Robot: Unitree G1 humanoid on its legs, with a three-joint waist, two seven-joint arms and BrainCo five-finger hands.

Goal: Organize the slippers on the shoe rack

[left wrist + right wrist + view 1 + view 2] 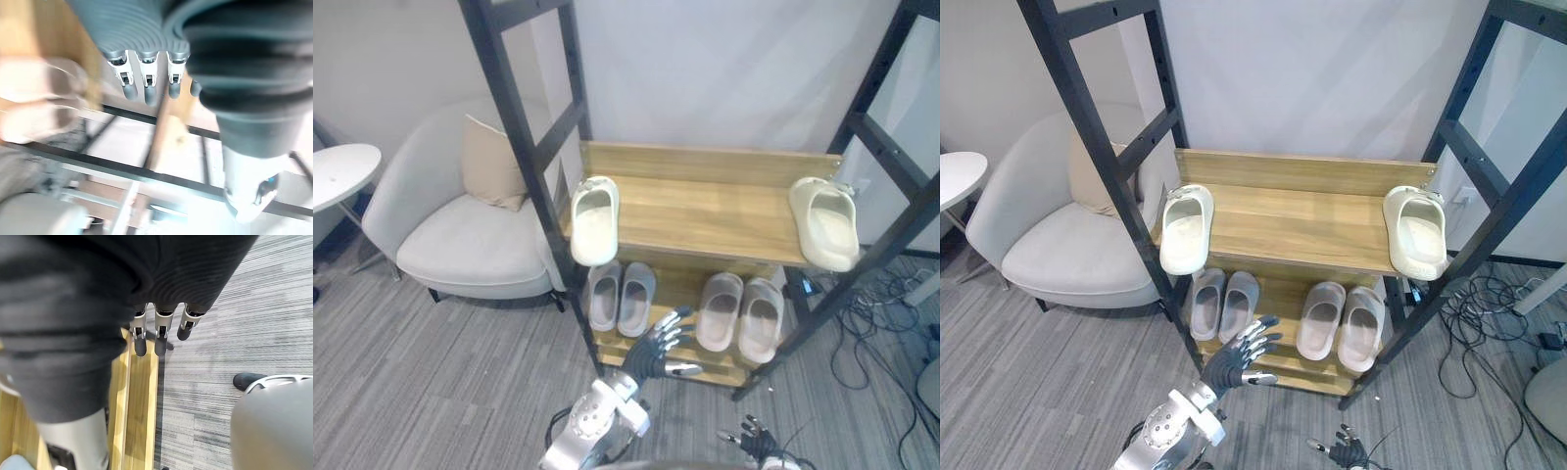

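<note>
A wooden shoe rack (705, 211) with black metal posts stands ahead. On its upper shelf one cream slipper (594, 219) hangs over the left front edge and another cream slipper (825, 222) lies at the right end. On the lower shelf sit a grey pair (621, 296) at the left and a beige pair (741, 311) at the right. My left hand (658, 352) hovers open in front of the lower shelf, between the two pairs, holding nothing. My right hand (754, 438) is low near the floor, fingers spread and empty.
A light grey armchair (460, 235) with a beige cushion (491, 163) stands left of the rack. A white round side table (340, 172) is at the far left. Cables (891, 304) lie on the carpet to the right of the rack.
</note>
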